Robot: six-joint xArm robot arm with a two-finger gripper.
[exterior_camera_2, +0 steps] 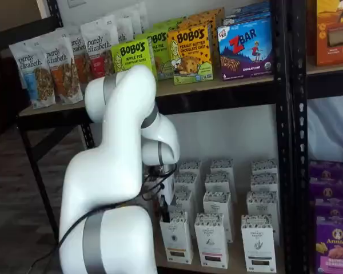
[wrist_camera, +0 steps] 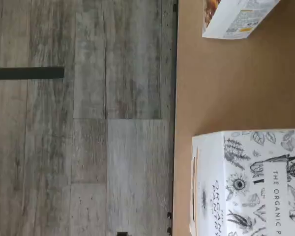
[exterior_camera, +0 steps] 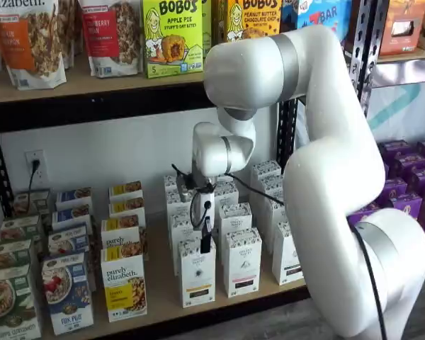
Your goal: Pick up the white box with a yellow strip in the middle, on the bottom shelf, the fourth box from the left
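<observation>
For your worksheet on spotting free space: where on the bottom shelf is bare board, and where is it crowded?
Bare board on the bottom shelf lies between the purely elizabeth box and the white box with a yellow strip. Behind it, the white cartons crowd in rows.

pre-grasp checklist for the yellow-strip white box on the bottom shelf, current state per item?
1. Target found: ok. The white box with a yellow strip stands at the front of the bottom shelf.
2. Target upright, untouched: ok in both shelf views.
3. Gripper above the target: ok. It hangs just over the box's top, not yet around it.
4. Jaws open: ok going by their setting; the fingers show side-on, so no gap shows.
5. Nothing held: ok.
6. Room for the fingers: cannot tell. A like white carton with a dark strip stands close beside the target.
</observation>
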